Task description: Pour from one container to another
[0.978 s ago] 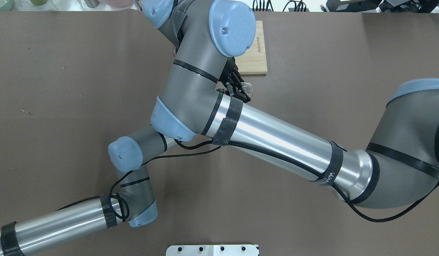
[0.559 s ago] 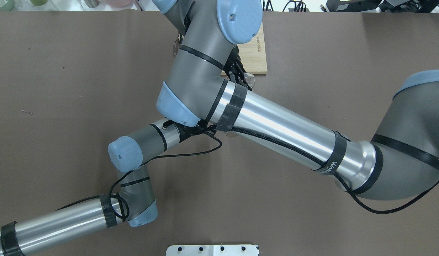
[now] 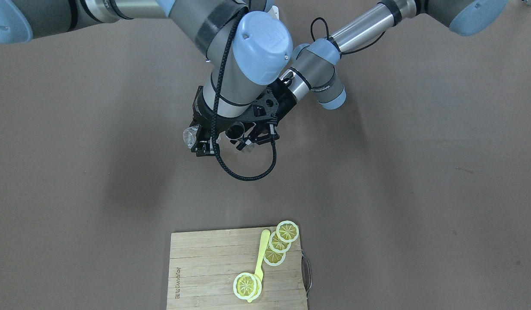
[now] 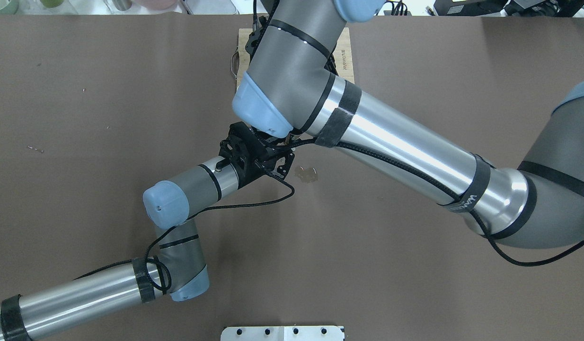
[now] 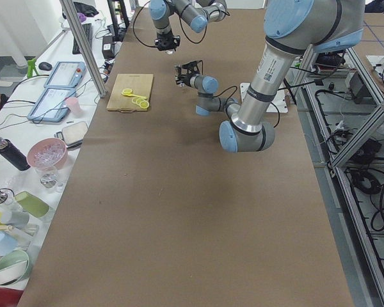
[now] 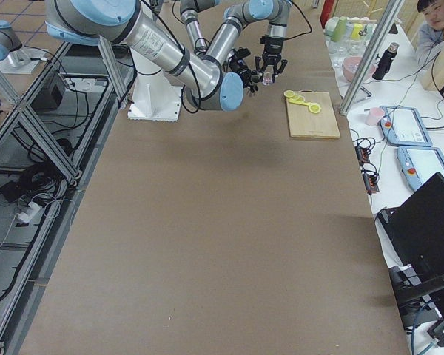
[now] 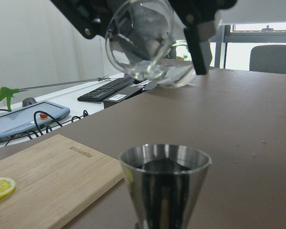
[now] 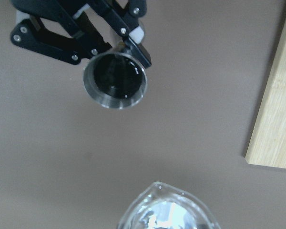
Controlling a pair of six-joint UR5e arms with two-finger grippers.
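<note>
While it tips far over, the clear glass (image 7: 143,43) hangs above the tabletop (image 3: 420,172), clamped between the fingers of the right end effector (image 3: 199,140), its mouth turned down toward the steel cup (image 7: 164,191). That cup is held upright, gripped by the closed left end effector (image 4: 278,163); its inside is dark almost to the rim, with a glint on the surface. Glass and cup are near each other but apart, the glass higher and off to one side. A small wet patch (image 4: 307,174) lies on the brown cover near the left end effector. Well apart from both, toward the operators' side, sits a wooden cutting board (image 3: 205,267) with lemon slices (image 3: 288,231) and a yellow spoon (image 3: 260,254) on it
</note>
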